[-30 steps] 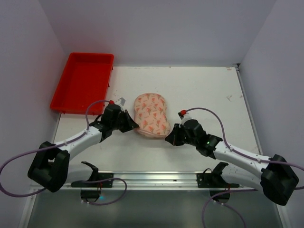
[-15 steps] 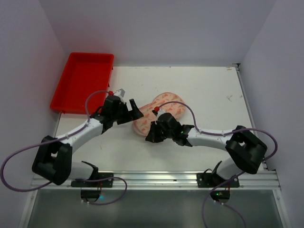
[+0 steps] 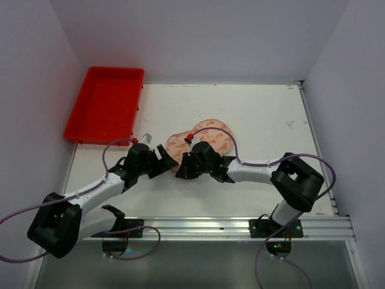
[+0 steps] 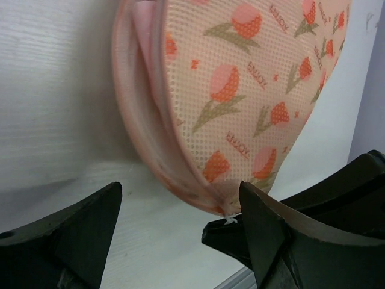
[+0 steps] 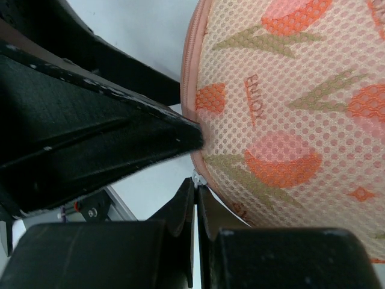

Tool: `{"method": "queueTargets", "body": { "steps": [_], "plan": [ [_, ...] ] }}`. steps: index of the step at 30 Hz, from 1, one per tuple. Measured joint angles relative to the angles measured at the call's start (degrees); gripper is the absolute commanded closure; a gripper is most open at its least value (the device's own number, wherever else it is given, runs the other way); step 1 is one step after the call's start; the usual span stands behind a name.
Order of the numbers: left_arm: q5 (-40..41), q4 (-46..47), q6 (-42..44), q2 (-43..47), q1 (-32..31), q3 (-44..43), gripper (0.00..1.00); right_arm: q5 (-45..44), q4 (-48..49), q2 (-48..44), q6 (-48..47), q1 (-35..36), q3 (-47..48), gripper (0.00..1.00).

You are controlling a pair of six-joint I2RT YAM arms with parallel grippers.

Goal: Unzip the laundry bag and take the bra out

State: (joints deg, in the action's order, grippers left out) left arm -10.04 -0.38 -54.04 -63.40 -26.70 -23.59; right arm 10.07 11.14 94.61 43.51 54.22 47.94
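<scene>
The laundry bag (image 3: 210, 133), cream-pink mesh with orange-red flower print, lies mid-table with its near-left end raised. Its edge seam gapes on the left in the left wrist view (image 4: 240, 90). My right gripper (image 3: 182, 170) sits at that near-left end, shut on the small white zipper pull (image 5: 195, 176) at the bag's rim (image 5: 289, 120). My left gripper (image 3: 166, 159) stands open just left of the bag, and its fingers (image 4: 90, 229) straddle the bag's tip without touching it. The bra is hidden.
A red plastic tray (image 3: 90, 123) sits at the back left corner of the table. The two grippers are almost touching at the bag's near end. The metal rail (image 3: 192, 226) runs along the near edge.
My right arm swept left round the bag's near edge to its left end, still shut. The bag turned and tilted up. My left gripper opened, let go of the bag and drew back toward me.
</scene>
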Motion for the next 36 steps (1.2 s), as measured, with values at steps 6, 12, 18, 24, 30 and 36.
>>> {"method": "queueTargets", "body": {
  "steps": [6, 12, 18, 24, 30, 36],
  "plan": [
    [0.37, 4.04, -2.62, -3.1, -2.21, -0.42, 0.42, 0.0, 0.02, -0.02, -0.09, 0.35, -0.02, 1.0],
    [1.6, 5.46, -4.44, -5.11, -2.25, -0.44, 1.0, -0.59, -1.31, -1.27, -0.96, 0.44, -1.33, 1.0],
    [1.81, 5.92, -5.55, -4.37, -2.71, 0.31, 1.0, -4.66, -5.38, -8.98, -2.69, -0.61, -7.04, 1.0],
    [-0.37, 10.88, -11.41, 2.05, -5.49, 7.43, 1.0, -3.61, -7.63, -19.3, -2.67, -5.73, -13.42, 1.0],
    [5.53, 11.08, -16.28, 11.21, -16.5, 13.16, 0.36, -4.94, -15.34, -25.77, -5.99, -6.58, -13.68, 0.88],
    [10.62, 0.15, -15.43, 14.93, -19.63, 12.35, 0.0, -11.34, -22.71, -26.56, -7.69, -9.01, -13.7, 0.33]
  ]
}}
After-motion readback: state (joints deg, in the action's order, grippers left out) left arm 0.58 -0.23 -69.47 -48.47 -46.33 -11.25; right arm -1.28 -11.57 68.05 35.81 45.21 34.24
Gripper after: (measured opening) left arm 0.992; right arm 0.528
